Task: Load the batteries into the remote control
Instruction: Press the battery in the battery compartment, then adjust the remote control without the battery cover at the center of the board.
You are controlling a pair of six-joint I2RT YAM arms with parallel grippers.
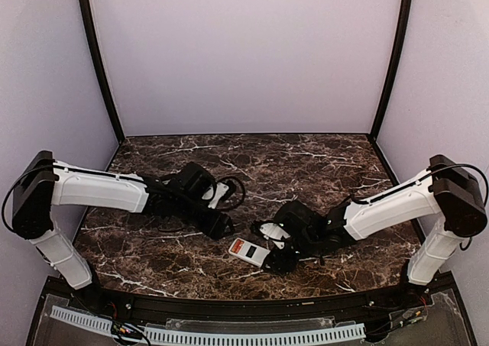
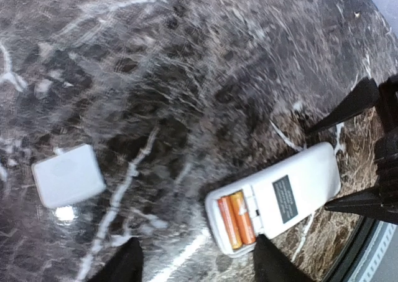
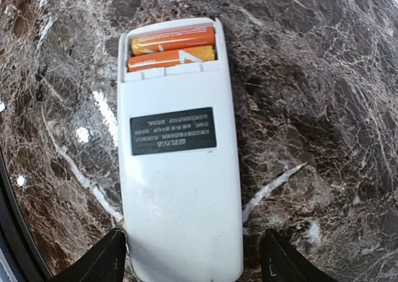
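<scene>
Dark, white-veined marble is seen across the desk (image 1: 321, 163), which is closed in by pale lilac walls (image 1: 244, 56). Near the lower centre of the top view the remote control (image 1: 250, 251) is laid flat, back upward. Both batteries (image 3: 173, 48) are seated side by side in its open compartment, at the upper end of the right wrist frame. The right fingers (image 3: 106, 263) are spread and straddle the plain end of the handset at the bottom of that frame. Nothing is clamped, though one tip is shown just beside the casing's edge. The left fingers (image 2: 124, 266) are likewise released and hang over the battery end, with nothing grasped. Loading is judged almost done, with only the compartment left uncovered. Trouble could be caused by either pair being closed or drawn away carelessly. The light handset could be nudged or spun on the smooth stone, and a battery could be jolted from its seat if the left tips were lowered onto it. Whether the cells are turned the right way cannot be told. A white piece, judged to be the cover (image 2: 67, 176), is seen well apart at the left of the left wrist frame. Access to the compartment is crowded by both arms meeting there.
</scene>
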